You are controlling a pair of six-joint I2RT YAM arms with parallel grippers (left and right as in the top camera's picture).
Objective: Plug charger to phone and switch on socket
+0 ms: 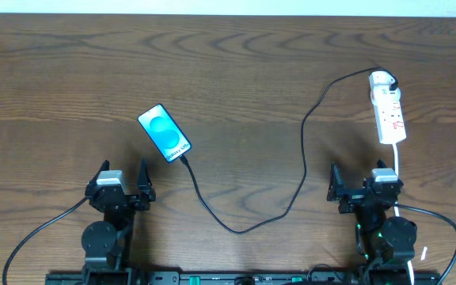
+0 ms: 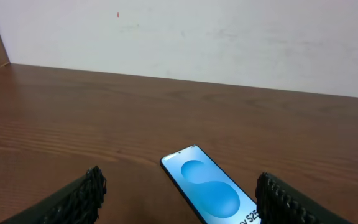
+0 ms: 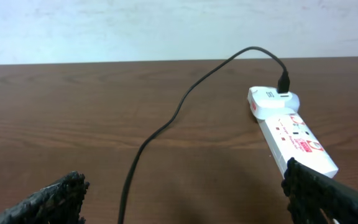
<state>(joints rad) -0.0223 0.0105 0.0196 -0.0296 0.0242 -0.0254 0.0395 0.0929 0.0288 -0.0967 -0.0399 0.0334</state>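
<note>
The phone (image 1: 165,133) lies flat on the wooden counter (image 1: 236,71), at about 9 o'clock from the middle of the overhead view. Its blue screen faces up and its long axis is tilted, running from 11 to 5 o'clock. The charger (image 1: 303,170) meets the phone's 5 o'clock end. From there it sags toward 6 o'clock between the two arms, then climbs in a curve to 2 o'clock. There its black plug sits in the far, rounded end of the socket (image 1: 389,111).

The socket lies lengthwise at about 3 o'clock, and its white cord (image 1: 399,158) trails toward 6 o'clock, passing just beside the right arm.

The left hand (image 1: 123,178) is held raised with its fingers (image 2: 79,196) spread apart and empty, the phone at its 1 o'clock with bare counter between. The right hand (image 1: 365,186) is likewise spread and empty. The socket is at its 1 o'clock, and the charger's loop crosses the counter at its 11 o'clock. A white wall (image 3: 135,25) stands beyond the counter's far edge.
</note>
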